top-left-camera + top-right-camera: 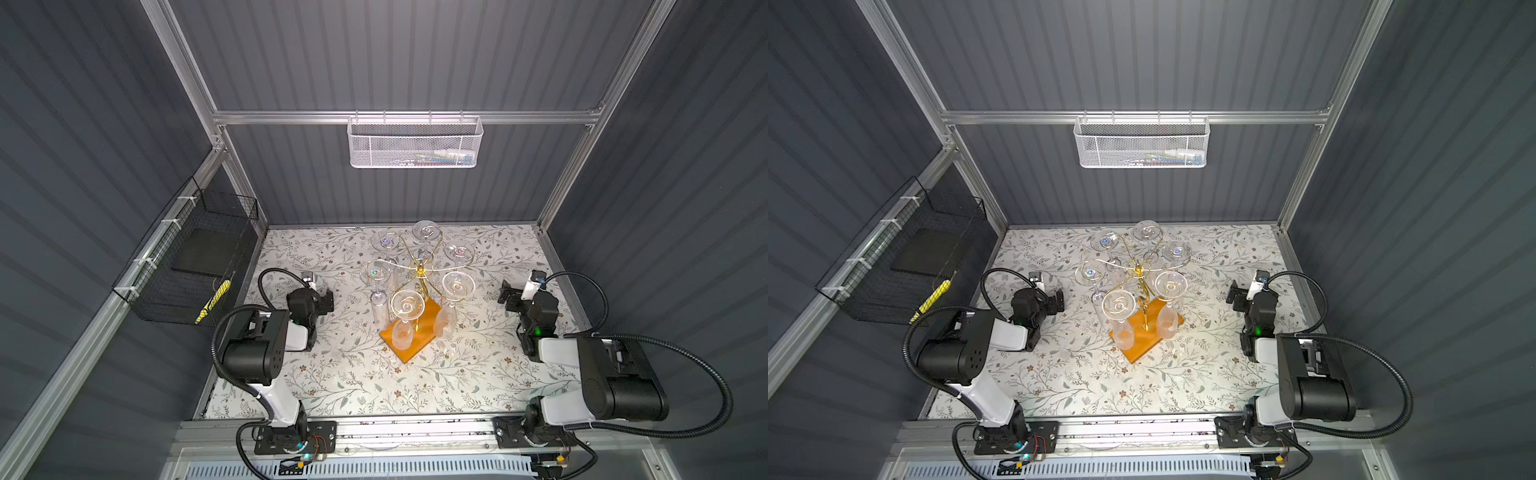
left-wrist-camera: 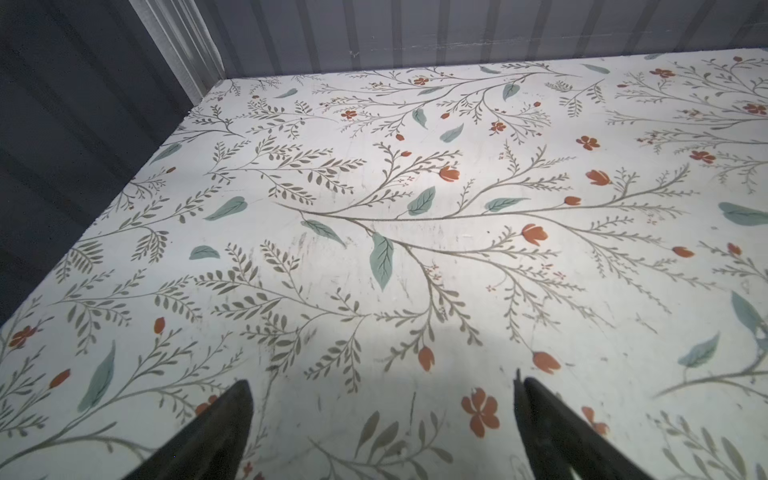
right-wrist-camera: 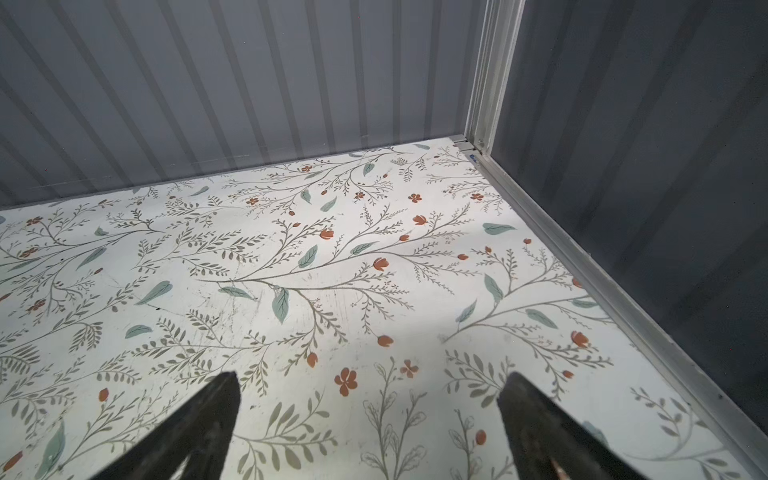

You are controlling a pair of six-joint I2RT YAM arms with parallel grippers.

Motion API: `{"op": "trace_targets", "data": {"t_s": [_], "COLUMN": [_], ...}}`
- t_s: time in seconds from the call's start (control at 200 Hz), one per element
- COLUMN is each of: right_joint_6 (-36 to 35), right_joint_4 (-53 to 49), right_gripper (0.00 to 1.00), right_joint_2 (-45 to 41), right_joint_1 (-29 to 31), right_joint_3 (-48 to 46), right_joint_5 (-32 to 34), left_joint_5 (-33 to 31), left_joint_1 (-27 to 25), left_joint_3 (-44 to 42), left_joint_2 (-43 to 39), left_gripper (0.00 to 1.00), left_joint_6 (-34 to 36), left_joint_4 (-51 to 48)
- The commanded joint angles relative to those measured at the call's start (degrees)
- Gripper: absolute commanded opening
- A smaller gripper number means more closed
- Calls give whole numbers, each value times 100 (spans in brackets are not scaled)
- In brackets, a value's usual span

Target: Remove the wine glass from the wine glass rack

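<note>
Six wine glasses hung upside down on the wine glass rack, one on each curled gold arm. The rack stood on its orange wooden base in the middle of the flowery table. The left gripper sat low on the left side and the right gripper sat low on the right side, both well apart from the rack. Each had its two fingers spread wide with nothing between them; the wrist views showed only bare table past the tips. So I think the first step had not begun, and no glass was off. The next move would be to pick one glass, maybe the wine glass nearest the right gripper, reach to its stem, pinch it softly, then slide it out along the wire hook. Thin glass could slip or crack if squeezed hard.
</note>
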Motion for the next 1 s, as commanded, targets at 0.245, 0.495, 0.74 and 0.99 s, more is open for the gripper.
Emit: {"op": "trace_targets", "data": {"t_s": [0.245,0.495,0.74,0.99], "right_joint_6": [-74,-72,-72,-60], "right_joint_4": [11,11,13,5], "right_gripper": [99,99,99,99], "right_joint_2": [14,17,8,22], "right_joint_1": [27,22,21,15], "right_joint_3": [47,47,37,54], "right_joint_5": [-220,-220,-226,-243], "left_joint_5": [67,62,57,80], "left_joint_1": [-8,-8,-8,-8], "left_joint_3": [13,20,16,51], "left_joint_2": [-78,-78,-78,-79], "left_gripper": [100,100,100,100], "left_joint_6": [-50,-51,-51,-51], "left_joint_4": [11,7,20,-54]}}
